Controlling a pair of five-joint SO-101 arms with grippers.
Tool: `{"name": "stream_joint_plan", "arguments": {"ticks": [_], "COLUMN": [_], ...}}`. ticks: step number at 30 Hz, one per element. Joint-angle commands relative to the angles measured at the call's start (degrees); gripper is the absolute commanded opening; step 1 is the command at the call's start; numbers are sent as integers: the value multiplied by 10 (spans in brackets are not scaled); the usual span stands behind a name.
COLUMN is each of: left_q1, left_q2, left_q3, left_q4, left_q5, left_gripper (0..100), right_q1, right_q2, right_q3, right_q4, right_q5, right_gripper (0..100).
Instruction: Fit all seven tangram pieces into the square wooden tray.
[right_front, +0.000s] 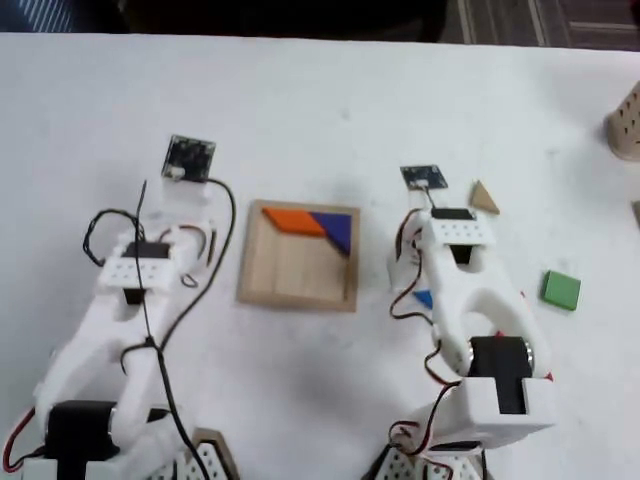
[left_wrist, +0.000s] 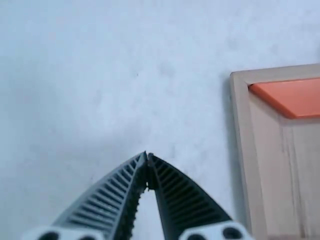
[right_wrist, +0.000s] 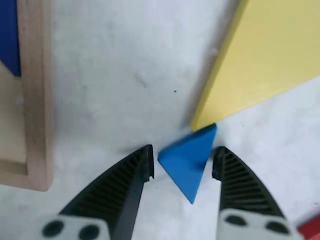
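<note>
Nearest the arms' bases, a sliver of a red piece (right_wrist: 312, 228) shows just beside the right arm. A little farther out, the right gripper (right_wrist: 182, 162) hangs low over the white table (right_front: 330, 120) with its jaws spread apart, and the small blue triangle (right_wrist: 187, 160) lies flat between them (whether either fingertip actually touches it I cannot tell). One corner of that triangle meets the corner of a large yellow piece (right_wrist: 265, 55), which lies on the table just beyond it.

Level with this on the other side, the left gripper (left_wrist: 147, 159) is closed with nothing in it, tips pressed together over bare table, just beside the tray (right_front: 298, 290) but apart from its rim.

The square wooden tray sits between the two arms. Its near half is bare wood; along its far edge lies an orange piece (right_front: 293, 221), and a dark blue piece (right_front: 338, 230) touches it in the far corner on the right arm's side.

Out to the right of the right arm a green square (right_front: 561, 290) lies alone. Farther back, a tan triangle (right_front: 484, 197) rests near that arm's wrist camera. Farthest off, a wooden object (right_front: 625, 125) stands at the table's right edge.
</note>
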Motion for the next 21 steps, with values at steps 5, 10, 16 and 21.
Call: {"name": "stream_joint_plan", "arguments": {"ticks": [5, 10, 16, 21], "left_q1": [-7, -7, -8, -19], "left_q2": [-27, -27, -27, -27], "left_q3": [-7, -7, -7, -7], "left_q4": [-18, -18, -18, -19], "left_q5": [0, 0, -1, -1], "left_gripper": [27, 27, 27, 27], "right_q1": [50, 50, 50, 51], "right_q2": [4, 4, 1, 1], "right_q3": [-17, -17, -24, -71], "right_q4": [13, 13, 18, 70], "right_q5": [-4, -4, 1, 1], "right_gripper": [108, 104, 61, 55]}}
